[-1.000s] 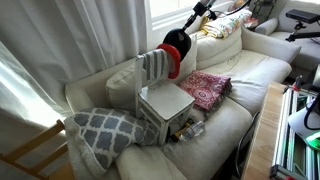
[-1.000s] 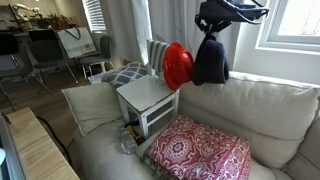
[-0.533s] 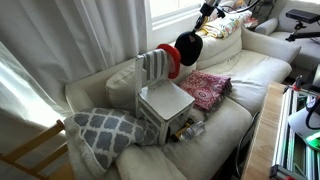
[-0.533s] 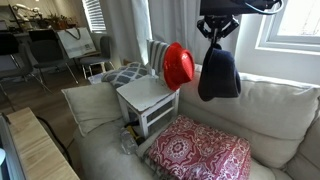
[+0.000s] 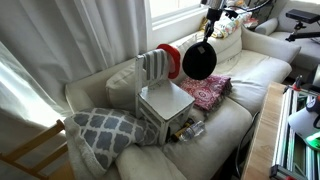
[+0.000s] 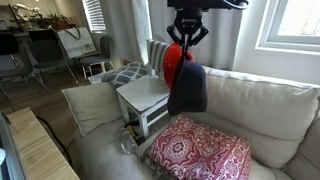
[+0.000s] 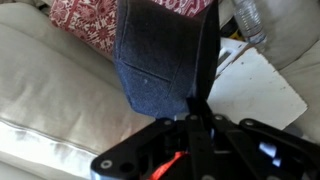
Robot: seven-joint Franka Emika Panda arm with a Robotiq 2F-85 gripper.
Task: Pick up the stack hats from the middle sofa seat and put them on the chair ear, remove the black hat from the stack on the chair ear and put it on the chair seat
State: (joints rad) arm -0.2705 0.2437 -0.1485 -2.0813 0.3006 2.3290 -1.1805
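My gripper (image 5: 211, 31) is shut on the brim of the black hat (image 5: 198, 62), which hangs below it in the air, just above and beside the chair seat (image 5: 165, 102). In an exterior view the gripper (image 6: 187, 42) holds the black hat (image 6: 187, 88) in front of the red hat (image 6: 172, 62). The red hat (image 5: 171, 58) stays on the chair ear, at the top corner of the slatted backrest (image 5: 153, 68). In the wrist view the black hat (image 7: 160, 55) hangs from the jaws (image 7: 196, 98), with the pale chair seat (image 7: 255, 90) beside it.
The small chair stands on the cream sofa (image 5: 225, 118). A pink-red patterned cloth (image 6: 200, 150) lies on the cushion beside the chair. A grey lattice pillow (image 5: 105, 130) lies on the other side. A plastic bottle (image 7: 250, 20) lies near the chair.
The gripper carried the black hat down and over towards the chair seat. The red hat stayed on the ear.
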